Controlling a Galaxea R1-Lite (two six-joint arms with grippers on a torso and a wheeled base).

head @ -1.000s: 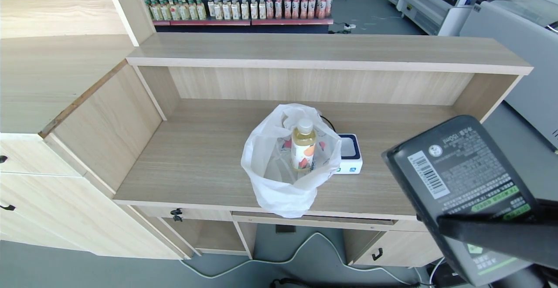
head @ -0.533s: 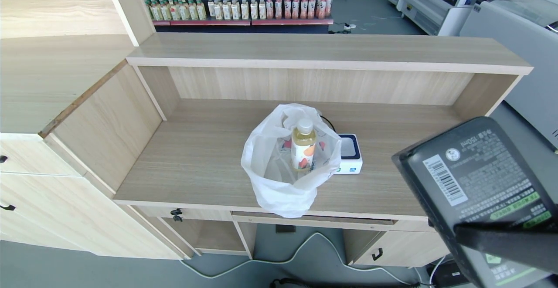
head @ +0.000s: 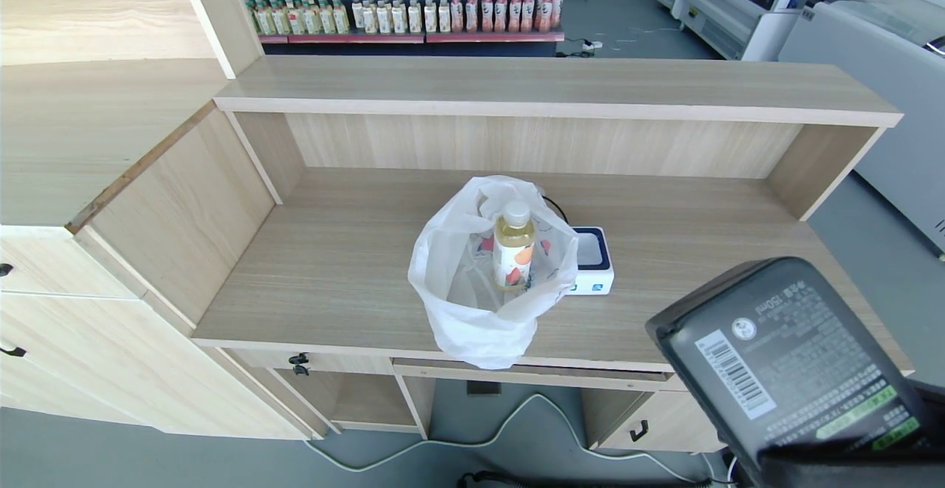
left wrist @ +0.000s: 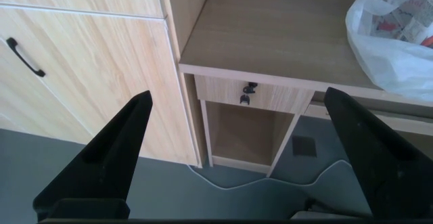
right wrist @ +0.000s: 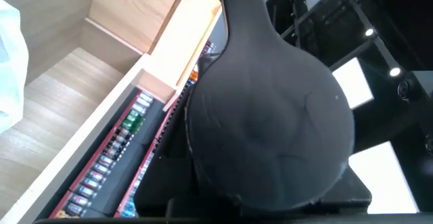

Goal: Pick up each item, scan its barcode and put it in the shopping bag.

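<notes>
A black pack (head: 782,359) with a white barcode label (head: 727,373) hangs at the lower right of the head view, in front of the counter's right end, label side up. My right gripper (head: 842,466) is shut on its lower end. The right wrist view shows the pack's plain black back (right wrist: 270,122) close up. The white shopping bag (head: 472,303) stands open on the counter's middle with a yellow drink bottle (head: 513,252) upright inside. A white scanner (head: 593,260) with a dark top sits just right of the bag. My left gripper (left wrist: 237,163) is open, low before the counter's front left edge.
The wooden counter (head: 332,266) has a raised back ledge (head: 546,86) and side walls. Drawers and a cabinet (left wrist: 81,61) lie under its front edge, with a cable on the floor (head: 517,414). Shelves of bottles (head: 402,15) and freezers (head: 871,38) stand far behind.
The black pack first drifted slightly right, then dropped lower and a little left in the head view, still held by the right gripper. Bag, bottle and scanner have not moved.
</notes>
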